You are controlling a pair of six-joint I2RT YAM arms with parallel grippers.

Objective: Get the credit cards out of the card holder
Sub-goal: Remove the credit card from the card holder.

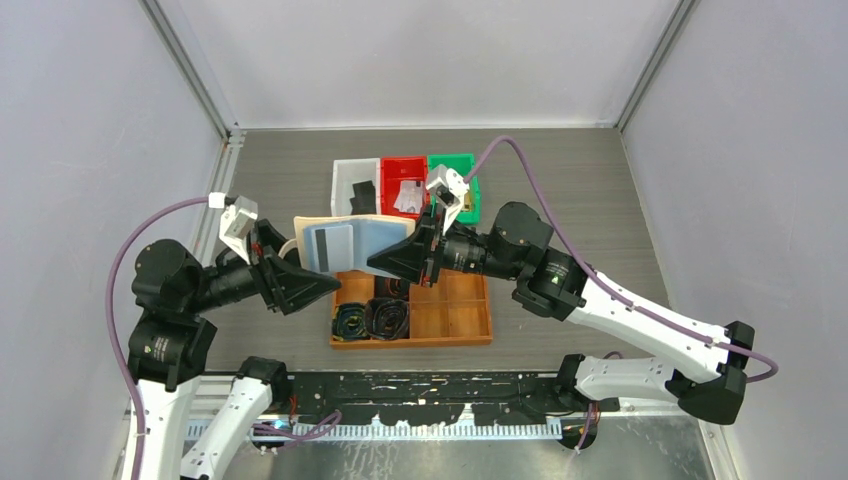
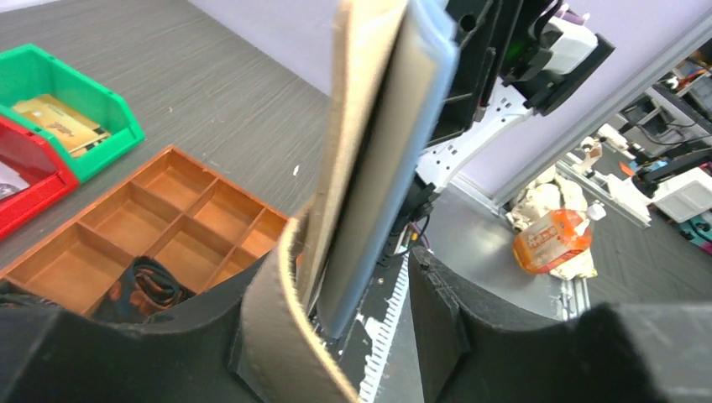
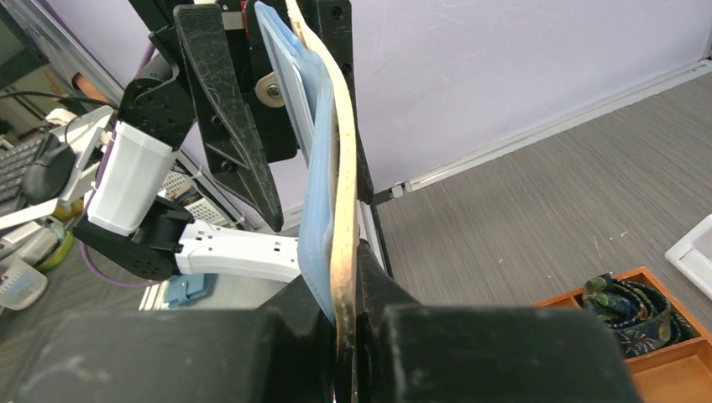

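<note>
I have the card holder (image 1: pixel 352 240) up in the air between the two arms, above the far edge of the wooden divided tray (image 1: pixel 455 318) and just short of the row of small bins. It is held there, I think, so that one arm can steady it while the other works at its pockets. The right gripper (image 1: pixel 395 258) does the steadying: in its wrist view its fingers (image 3: pixel 382 290) are clamped tight on the tan cover and a pale blue pocket leaf, with no gap on either side. This holds the holder on edge and opened toward the left arm. The left gripper (image 1: pixel 310 280) comes in from the opposite side. Its fingers (image 2: pixel 470 319) stand partly apart and straddle the holder's edge. The tan flap lies against one finger, but there is clear daylight between the blue leaf and the other, so I judge it grips nothing right now. From above, a grey card (image 1: pixel 335 240) sits in the open blue pocket, facing up. That looks like the next one to draw out, though I cannot tell whether more cards hide behind it. The bins appear sorted by colour — a gold card (image 2: pixel 54 122) already lies in the green bin (image 2: pixel 117 138). The risk I watch for is the left fingers catching the leaf rather than the card.
</note>
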